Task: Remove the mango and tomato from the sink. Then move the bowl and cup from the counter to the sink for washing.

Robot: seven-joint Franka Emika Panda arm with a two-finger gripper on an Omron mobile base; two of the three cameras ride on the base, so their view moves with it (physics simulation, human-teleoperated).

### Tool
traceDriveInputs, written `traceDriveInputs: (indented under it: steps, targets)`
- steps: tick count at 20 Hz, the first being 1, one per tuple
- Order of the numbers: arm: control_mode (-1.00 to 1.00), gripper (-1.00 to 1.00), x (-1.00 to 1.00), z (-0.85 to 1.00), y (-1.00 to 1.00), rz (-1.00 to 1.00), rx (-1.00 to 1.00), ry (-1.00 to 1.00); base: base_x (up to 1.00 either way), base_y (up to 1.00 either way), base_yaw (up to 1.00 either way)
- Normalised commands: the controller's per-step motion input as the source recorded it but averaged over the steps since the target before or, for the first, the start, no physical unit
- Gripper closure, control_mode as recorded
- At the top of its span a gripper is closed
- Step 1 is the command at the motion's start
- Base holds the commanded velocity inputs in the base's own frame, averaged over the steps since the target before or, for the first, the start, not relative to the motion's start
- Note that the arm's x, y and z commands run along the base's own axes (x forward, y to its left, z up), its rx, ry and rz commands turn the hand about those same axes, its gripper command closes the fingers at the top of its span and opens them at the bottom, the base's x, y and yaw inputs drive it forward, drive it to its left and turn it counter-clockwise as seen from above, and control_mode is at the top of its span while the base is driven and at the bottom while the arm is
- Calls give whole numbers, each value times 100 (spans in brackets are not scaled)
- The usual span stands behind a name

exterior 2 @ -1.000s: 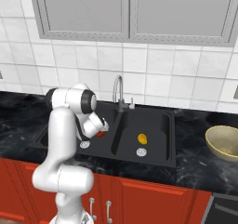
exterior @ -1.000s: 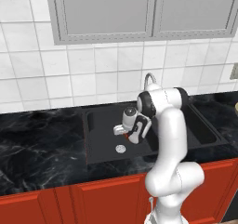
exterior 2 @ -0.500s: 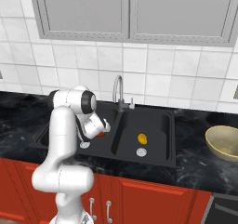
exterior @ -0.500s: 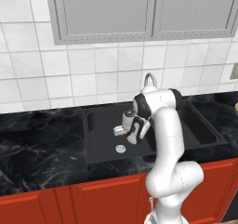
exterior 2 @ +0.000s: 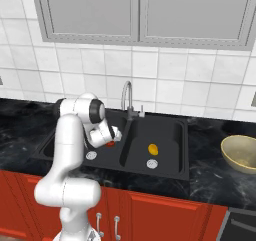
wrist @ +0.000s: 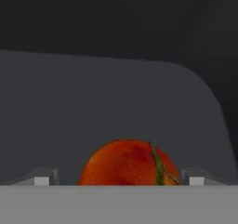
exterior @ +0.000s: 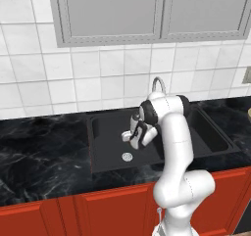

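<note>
One round red-orange tomato (wrist: pixel 129 163) with a green streak sits between the wide-spread fingers (wrist: pixel 195 176).

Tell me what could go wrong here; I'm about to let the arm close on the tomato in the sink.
1. The tomato is round and sits between the open gripper's fingertips; if they close off-centre it may squirt away across the sink floor.
2. The gripper is low in the left basin, near its wall; lifting out could clip the rim or the faucet.
3. The mango lies in the other basin, needing a separate reach.
</note>
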Motion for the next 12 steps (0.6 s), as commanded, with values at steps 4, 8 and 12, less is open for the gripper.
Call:
traceDriveInputs:
  steps: [4, 8, 12]
  targets:
    - [-100, -100, 6, -21, -1, 0, 0, 14, 0, 0, 0]
    - [-100, -100, 4, -24, 0, 0, 0, 16, 0, 0, 0]
    - [-100, -100, 1, -23, 0, 0, 0, 15, 0, 0, 0]
